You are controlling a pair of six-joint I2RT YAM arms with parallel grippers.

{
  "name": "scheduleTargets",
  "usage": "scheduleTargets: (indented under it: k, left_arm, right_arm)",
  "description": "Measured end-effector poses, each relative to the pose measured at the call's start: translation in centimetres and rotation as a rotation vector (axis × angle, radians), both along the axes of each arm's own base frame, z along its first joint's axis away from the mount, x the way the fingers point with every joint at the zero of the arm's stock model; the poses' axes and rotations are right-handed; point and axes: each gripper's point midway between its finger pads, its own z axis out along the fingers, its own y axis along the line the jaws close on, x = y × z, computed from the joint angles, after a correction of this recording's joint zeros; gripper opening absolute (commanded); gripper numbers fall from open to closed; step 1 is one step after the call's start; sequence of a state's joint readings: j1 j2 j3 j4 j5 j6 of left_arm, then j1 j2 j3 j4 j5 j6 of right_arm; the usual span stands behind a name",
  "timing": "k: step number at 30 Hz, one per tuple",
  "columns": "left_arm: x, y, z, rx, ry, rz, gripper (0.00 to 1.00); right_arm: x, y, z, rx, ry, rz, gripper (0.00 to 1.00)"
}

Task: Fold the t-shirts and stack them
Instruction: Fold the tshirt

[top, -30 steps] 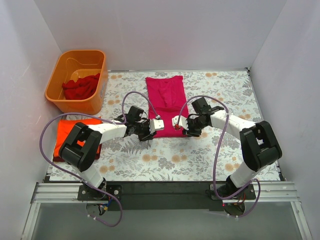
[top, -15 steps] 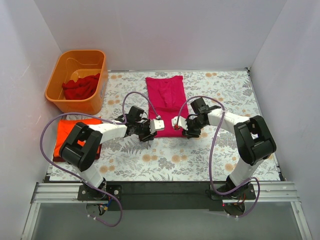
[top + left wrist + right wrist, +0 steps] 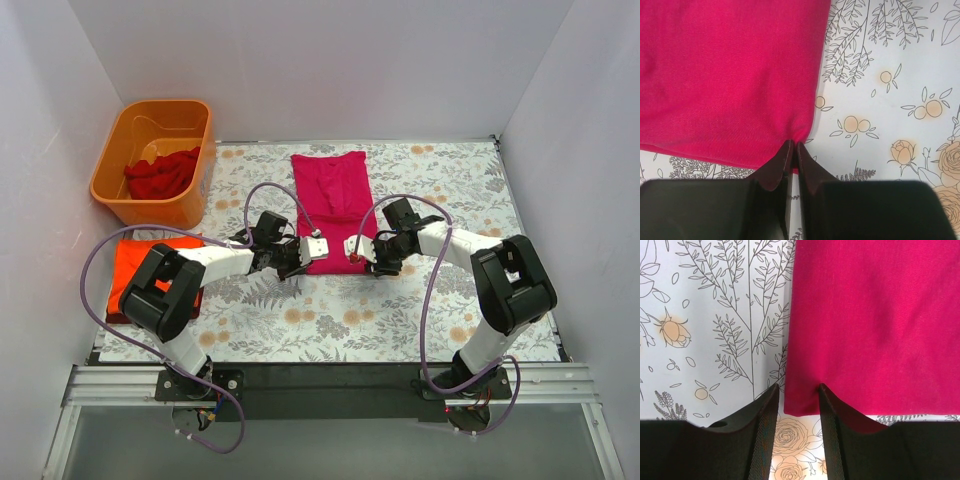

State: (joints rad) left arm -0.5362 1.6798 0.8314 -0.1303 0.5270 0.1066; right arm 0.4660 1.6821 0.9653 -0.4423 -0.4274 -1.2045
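Note:
A magenta-pink t-shirt (image 3: 333,205) lies flat as a long folded strip in the middle of the flowered table. My left gripper (image 3: 312,248) is at its near left corner. In the left wrist view the jaws (image 3: 794,146) are shut, pinching the pink t-shirt (image 3: 730,75) at its hem corner. My right gripper (image 3: 352,250) is at the near right corner, open. Its jaws (image 3: 797,390) straddle the corner of the pink cloth (image 3: 875,315), one finger on the cloth and one beside it. An orange t-shirt (image 3: 150,268) lies folded at the left. A deep red t-shirt (image 3: 160,175) sits crumpled in the tub.
The rigid orange tub (image 3: 120,150) stands at the back left corner. The flowered table cover (image 3: 420,300) runs to white walls at the back and on both sides. Purple cables loop over both arms.
My left gripper has closed on the shirt's near left corner. My right gripper has shifted slightly left onto the near right corner and stays open.

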Motion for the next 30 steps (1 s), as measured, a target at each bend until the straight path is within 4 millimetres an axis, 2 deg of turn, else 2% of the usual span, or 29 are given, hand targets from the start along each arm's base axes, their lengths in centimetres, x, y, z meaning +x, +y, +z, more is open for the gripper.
scheduleTargets:
  k: [5,7,10,11,13,14,24,27,30]
  left_arm:
    - [0.0,0.0,0.0,-0.001,0.001,0.001,0.00]
    - [0.0,0.0,0.0,-0.001,0.001,0.001,0.00]
    - [0.0,0.0,0.0,-0.001,0.001,0.001,0.00]
    - [0.0,0.0,0.0,0.000,0.002,0.001,0.00]
    - [0.0,0.0,0.0,-0.001,0.003,0.000,0.00]
    - [0.0,0.0,0.0,-0.002,0.003,-0.001,0.00]
    - [-1.1,0.2,0.6,0.007,0.086,0.031,0.00]
    - [-0.8,0.3,2.0,-0.007,0.091,0.050,0.00]
    - [0.6,0.4,4.1,-0.037,0.062,0.076,0.00]
  right_arm:
    - [0.3,-0.1,0.0,-0.003,-0.007,-0.019,0.45]
    - [0.4,-0.1,0.0,0.003,-0.020,-0.025,0.42]
    - [0.2,-0.2,-0.1,0.003,-0.033,-0.026,0.30]
    - [0.2,-0.2,-0.1,0.004,-0.034,-0.028,0.22]
    - [0.2,-0.3,-0.1,0.001,-0.039,-0.031,0.12]
    - [0.4,-0.4,-0.2,-0.001,-0.044,-0.034,0.02]
    - [-0.1,-0.6,0.3,-0.012,-0.009,-0.063,0.01]
    - [0.2,-0.5,1.9,-0.008,0.004,-0.084,0.01]
    - [1.4,-0.1,4.5,0.022,-0.034,-0.105,0.01]
